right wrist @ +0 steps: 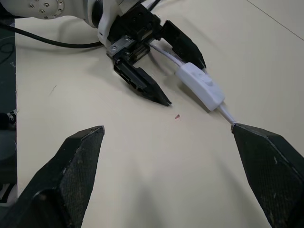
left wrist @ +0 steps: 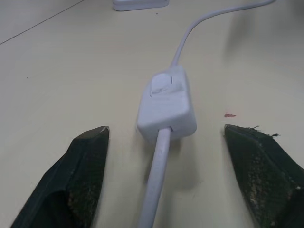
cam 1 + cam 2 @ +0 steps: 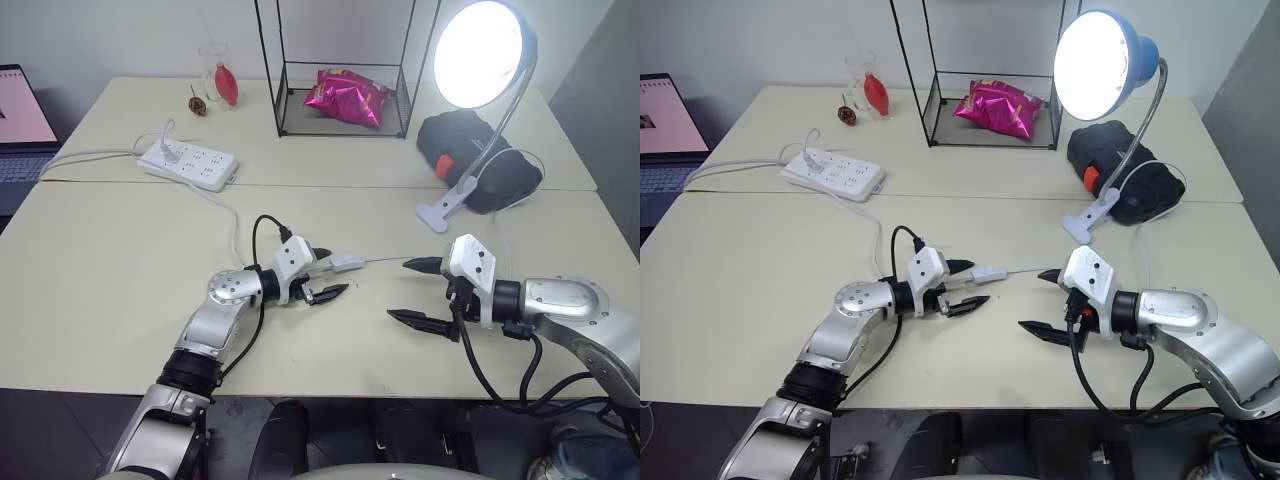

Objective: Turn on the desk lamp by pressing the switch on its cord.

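The desk lamp point(image 3: 484, 55) is lit, its blue shade glowing white on a bent silver gooseneck. The switch point(image 3: 347, 264), a small white oblong, lies flat on the tabletop point(image 3: 120, 270). The thin white cord point(image 3: 385, 261) runs through it.

A blue-shaded desk lamp point(image 3: 1110, 62) glows white over a cream table point(image 3: 760, 290); white switch point(image 2: 166, 107), black claw fingers point(image 2: 76, 180).

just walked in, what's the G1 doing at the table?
It is working the desk lamp, whose bulb is lit. The switch on the cord lies flat on the table between the fingers of the left gripper, which is open and not touching it. The right gripper is open too, holding nothing, facing the left one just across the switch.
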Robot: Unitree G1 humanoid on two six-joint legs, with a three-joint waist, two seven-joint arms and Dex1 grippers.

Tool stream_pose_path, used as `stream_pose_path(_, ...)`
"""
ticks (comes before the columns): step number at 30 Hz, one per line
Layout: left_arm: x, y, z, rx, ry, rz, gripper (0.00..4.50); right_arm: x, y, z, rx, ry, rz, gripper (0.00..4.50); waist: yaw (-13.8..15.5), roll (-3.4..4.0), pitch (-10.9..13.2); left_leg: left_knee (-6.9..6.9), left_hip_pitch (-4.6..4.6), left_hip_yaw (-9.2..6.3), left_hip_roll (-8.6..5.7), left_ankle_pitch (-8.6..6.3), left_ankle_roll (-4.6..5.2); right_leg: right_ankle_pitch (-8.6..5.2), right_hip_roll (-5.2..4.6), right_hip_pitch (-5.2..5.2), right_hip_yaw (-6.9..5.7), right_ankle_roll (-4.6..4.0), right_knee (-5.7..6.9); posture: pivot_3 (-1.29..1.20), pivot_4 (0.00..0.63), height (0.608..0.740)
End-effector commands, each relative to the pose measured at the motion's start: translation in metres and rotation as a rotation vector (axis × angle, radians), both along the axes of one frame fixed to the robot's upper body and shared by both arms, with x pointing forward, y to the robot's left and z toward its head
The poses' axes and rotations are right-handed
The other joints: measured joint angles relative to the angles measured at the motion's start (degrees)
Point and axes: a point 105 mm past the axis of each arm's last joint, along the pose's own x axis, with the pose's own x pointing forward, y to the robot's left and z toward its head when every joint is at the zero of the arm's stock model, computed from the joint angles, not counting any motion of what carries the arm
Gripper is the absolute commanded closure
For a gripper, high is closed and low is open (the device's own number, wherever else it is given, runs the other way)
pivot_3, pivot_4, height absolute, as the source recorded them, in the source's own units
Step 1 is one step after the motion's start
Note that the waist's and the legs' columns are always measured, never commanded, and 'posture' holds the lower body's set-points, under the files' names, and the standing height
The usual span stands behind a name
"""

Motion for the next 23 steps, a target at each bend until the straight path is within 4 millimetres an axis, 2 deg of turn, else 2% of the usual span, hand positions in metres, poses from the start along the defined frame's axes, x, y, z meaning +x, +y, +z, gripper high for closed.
stream_pose_path(1, -0.006, 0.011, 0.03, -0.042, -0.056, 0.016, 0.26, 0.003, -0.003, 0.017, 0.018, -0.088, 0.024, 0.0, 0.0, 0.0, 0.0, 0.0, -0.01, -0.01, 0.0, 0.0, 0.0, 0.0, 0.0, -0.01, -0.01, 0.0, 0.0, 0.0, 0.15, 0.74)
stream_pose_path(4, -0.015, 0.027, 0.051, -0.03, -0.082, 0.051, 0.26, 0.01, -0.011, 0.021, 0.014, -0.127, 0.011, 0.0, 0.2, -0.02, 0.0, 0.0, -0.02, -0.05, 0.01, 0.0, 0.0, 0.0, 0.0, -0.01, -0.03, 0.0, 0.01, 0.0, 0.15, 0.74)
stream_pose_path(8, -0.027, 0.051, 0.067, -0.002, -0.087, 0.135, 0.26, 0.021, -0.026, 0.029, 0.021, -0.167, -0.014, 0.0, 0.2, -0.03, 0.0, 0.01, 0.02, -0.01, -0.01, 0.0, 0.0, 0.0, -0.06, 0.01, -0.02, 0.0, 0.01, 0.0, 0.15, 0.74)
stream_pose_path(13, -0.038, 0.097, 0.086, 0.072, -0.103, 0.291, 0.26, 0.03, -0.053, 0.039, -0.001, -0.184, -0.011, 0.0, 0.1, -0.02, 0.0, 0.02, 0.01, 0.03, 0.0, 0.0, 0.0, 0.0, -0.08, 0.01, -0.02, 0.0, 0.0, 0.0, 0.15, 0.74)
stream_pose_path(17, -0.049, 0.131, 0.097, 0.098, -0.084, 0.373, 0.26, 0.029, -0.06, 0.045, 0.001, -0.208, 0.03, 0.0, 0.2, -0.02, 0.1, 0.02, 0.02, 0.01, 0.01, 0.0, 0.0, -0.01, -0.07, 0.01, -0.04, -0.02, 0.01, 0.0, 0.15, 0.74)
stream_pose_path(19, -0.052, 0.138, 0.101, 0.094, -0.079, 0.393, 0.26, 0.029, -0.06, 0.047, 0.006, -0.212, 0.042, 0.0, 0.1, -0.02, 0.1, 0.02, 0.03, 0.05, 0.02, 0.0, 0.0, -0.01, -0.08, 0.01, -0.02, -0.02, 0.0, 0.0, 0.15, 0.74)
stream_pose_path(23, -0.054, 0.138, 0.102, 0.076, -0.071, 0.388, 0.26, 0.03, -0.058, 0.048, 0.014, -0.212, 0.06, 0.0, 0.2, -0.01, 0.1, 0.02, 0.03, 0.08, 0.0, 0.0, -0.01, -0.01, -0.13, 0.01, -0.02, -0.02, 0.0, 0.0, 0.15, 0.74)
